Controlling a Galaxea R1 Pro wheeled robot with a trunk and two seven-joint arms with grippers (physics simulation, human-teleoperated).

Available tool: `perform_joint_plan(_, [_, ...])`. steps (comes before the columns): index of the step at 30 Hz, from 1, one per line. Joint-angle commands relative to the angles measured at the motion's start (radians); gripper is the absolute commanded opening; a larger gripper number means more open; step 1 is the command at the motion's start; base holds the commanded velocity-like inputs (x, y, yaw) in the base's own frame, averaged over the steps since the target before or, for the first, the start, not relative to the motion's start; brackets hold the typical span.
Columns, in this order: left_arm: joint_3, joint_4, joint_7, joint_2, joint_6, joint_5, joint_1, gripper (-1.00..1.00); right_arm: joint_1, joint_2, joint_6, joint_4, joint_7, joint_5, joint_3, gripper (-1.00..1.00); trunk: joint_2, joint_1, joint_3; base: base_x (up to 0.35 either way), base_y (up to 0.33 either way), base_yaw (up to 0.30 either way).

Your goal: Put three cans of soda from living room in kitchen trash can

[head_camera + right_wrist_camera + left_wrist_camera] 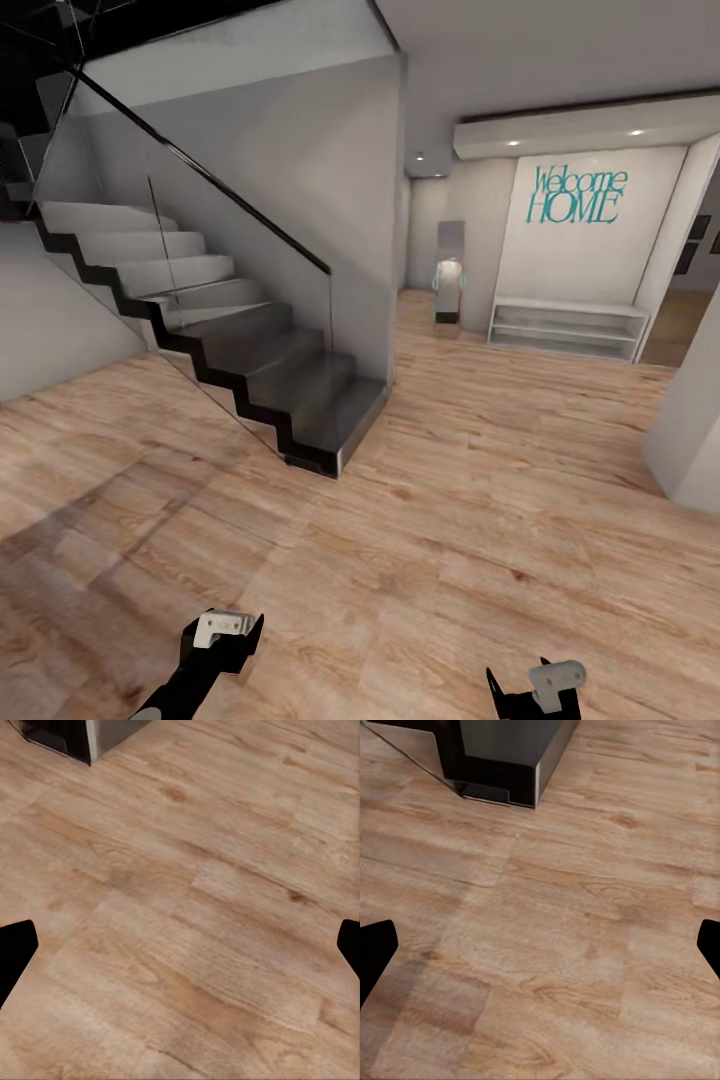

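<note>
- The wood floor [450, 520] runs from the robot's base out across an open hall. None of the cans, the bin, the living room or the kitchen is in sight here, so which way they lie from the jaws cannot be told. By my judgement the robot is on its way and nothing is carried.
- A staircase [230, 340] with dark risers and a glass balustrade stands ahead and to the left, its lowest step the nearest thing to the robot.
- At the hall's far end a white wall bears teal "Welcome HOME" lettering [578, 195], with a low white shelf unit [568, 328] under it. An opening lies beside that at the right edge.
- The left gripper [225, 630] and right gripper [550, 685] hang low over the floor at the lower edge of the head view. Neither arm is nearer to any task thing.
- Both sets of jaws stand spread wide with nothing between them. Each wrist view shows dark fingertips [376, 949] [15, 945] at opposite edges, bare planks between.
- The left wrist view catches the bottom step [506, 761] close up, which the head view gives only from afar. The right wrist view catches just its corner.
</note>
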Motion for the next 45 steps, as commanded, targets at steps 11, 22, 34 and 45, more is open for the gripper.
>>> perform_joint_plan(11, [0.0, 0.0, 0.0, 0.0, 0.0, 0.0, 0.0, 1.0, 0.0, 0.001, 0.0, 0.0, 0.0, 0.0, 0.001, 1.0, 0.0, 0.0, 0.0, 0.273, -0.073, 0.216])
perform_joint_plan(22, [0.0, 0.0, -0.001, 0.0, 0.0, 0.0, 0.0, 1.0, 0.0, 0.001, 0.0, 0.001, 0.0, 0.0, 0.001, 1.0, 0.0, 0.0, 0.0, 0.273, -0.073, 0.246])
perform_joint_plan(34, [0.0, -0.001, -0.001, 0.0, 0.0, 0.002, 0.0, 1.0, 0.0, 0.001, 0.0, 0.001, 0.0, 0.0, 0.001, 1.0, 0.0, 0.0, 0.0, 0.273, -0.073, 0.249])
perform_joint_plan(45, [0.0, -0.002, -0.001, -0.001, -0.001, 0.004, 0.001, 1.0, 0.0, 0.001, 0.0, 0.0, 0.0, 0.001, 0.001, 1.0, 0.0, 0.0, 0.0, 0.209, -0.051, 0.249])
